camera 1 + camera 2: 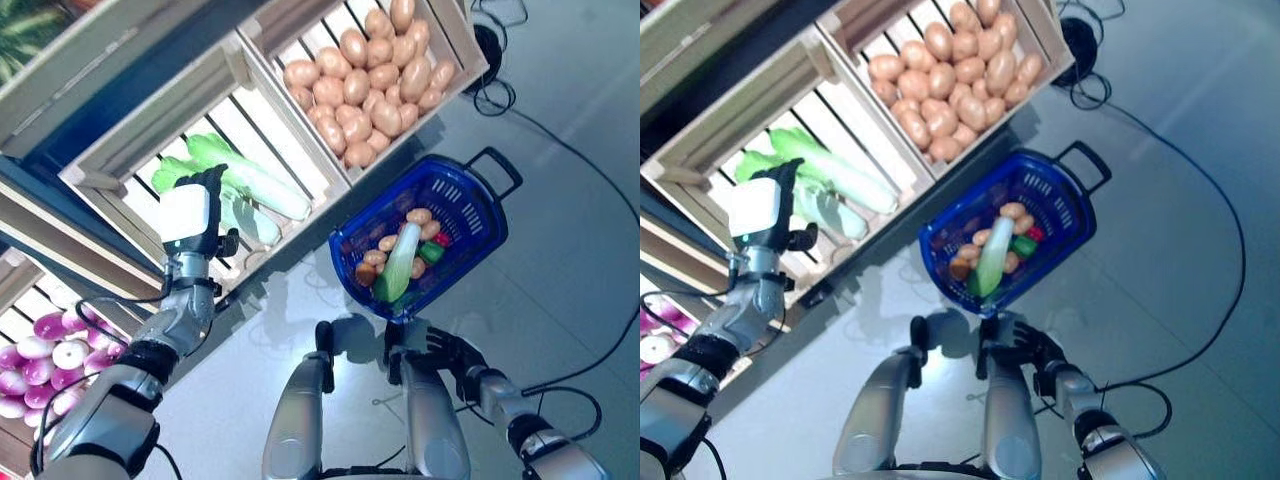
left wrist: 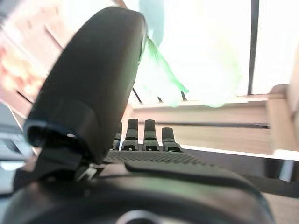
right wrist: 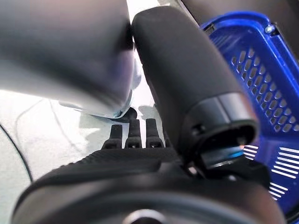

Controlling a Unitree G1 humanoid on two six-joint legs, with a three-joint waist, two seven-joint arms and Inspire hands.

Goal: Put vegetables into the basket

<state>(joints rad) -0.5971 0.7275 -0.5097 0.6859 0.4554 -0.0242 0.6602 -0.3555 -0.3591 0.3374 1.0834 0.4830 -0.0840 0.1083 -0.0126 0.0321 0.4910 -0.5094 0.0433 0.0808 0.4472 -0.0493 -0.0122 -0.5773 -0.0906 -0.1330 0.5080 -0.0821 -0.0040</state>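
In the head views, the right hand sits lowest and closest, hanging near the floor just below the near corner of the blue basket. The basket already carries potatoes, a pale green cabbage lying lengthwise and a bit of red and green produce. The left hand is raised into the wooden crate of napa cabbages, with its fingers hovering over the leafy end of the bunch. The cabbages run long and slanted — leafy tips by the fingers, white stalks pointing away toward the basket side. Beyond them is a crate of potatoes, and purple-and-white onions lie in a lower crate beside the left forearm. The left hand is plainly the nearer one to the next vegetable.

The left wrist view shows the thumb standing tall and the fingers straight in a row, spread from the thumb and closed round nothing. A cabbage leaf shows just past them, above the fingertips, so the coming grasp would have to reach forward and wrap across the long axis.

In the right wrist view the fingers lie straight and relaxed, holding nothing — the basket's blue mesh wall is just beside the thumb, not touched.
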